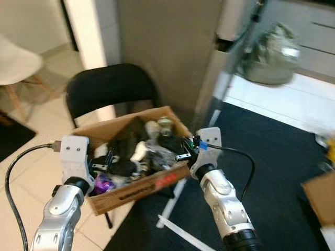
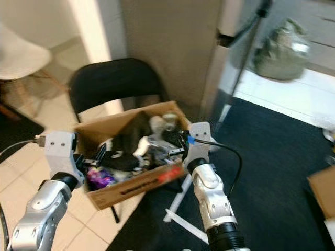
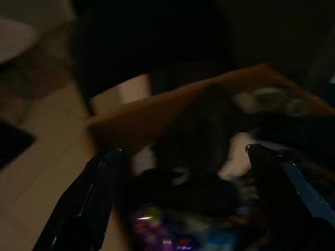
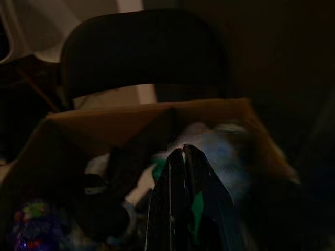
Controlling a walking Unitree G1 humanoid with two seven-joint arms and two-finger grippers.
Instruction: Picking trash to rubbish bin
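Cardboard box point(image 1: 137, 189) of mixed trash point(image 1: 137, 151) sits on seat of black chair point(image 1: 107, 89), serving as the bin. Left gripper point(image 3: 183, 172) at box's left edge, fingers spread wide. Right gripper point(image 4: 183, 157) over box's right side, fingers pressed together; something green at the tips, too dark to ID. Frames blurred.

Both head views were motion-blurred; I couldn't identify individual items in the cardboard box point(image 1: 137, 194). Both wrist views were very dark. The white chair point(image 1: 15, 63) at 10 o'clock was cut by the frame edge. The grey-green bag point(image 1: 272, 55) at 2 o'clock was smeared, contents unreadable. The brown box point(image 1: 320, 201) at 3 o'clock was cropped.
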